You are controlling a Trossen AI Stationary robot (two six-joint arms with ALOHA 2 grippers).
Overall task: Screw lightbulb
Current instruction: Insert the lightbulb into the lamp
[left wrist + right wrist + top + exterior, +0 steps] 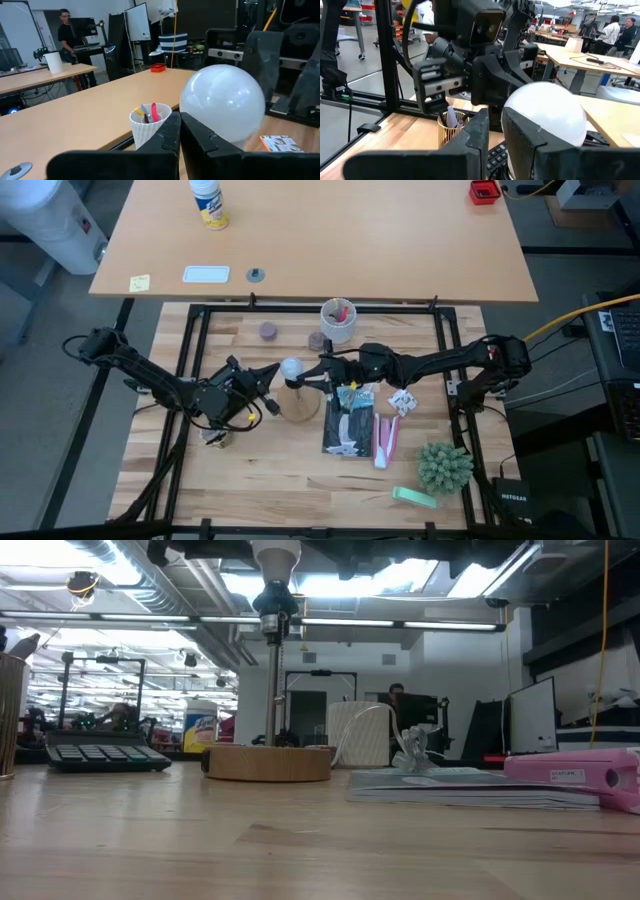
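The white frosted lightbulb (291,368) stands upright with its base in the black socket (272,605) atop the post of the round wooden disc stand (268,762). My left gripper (270,377) reaches in from the table's left and is shut just beside the bulb's round glass (222,102). My right gripper (318,372) comes from the table's right, its fingers close together with only a narrow slit between them, right beside the glass (547,115). The low view shows the bulb (275,555) only at the picture's top edge. My left gripper's shut fingers (197,137) lie level beside the bulb's glass globe (200,117); I cannot tell whether they touch it. My right gripper's nearer finger (522,142) stands in front of the globe (540,107), level from the table's right; I cannot tell whether it touches.
A white cup with red items (338,320) stands behind the stand. A dark booklet (348,428), a pink item (388,438) and a green plant (444,467) lie to the right. A gold mesh cup (451,129) stands near the left arm. Two purple discs (268,331) lie just left of the white cup.
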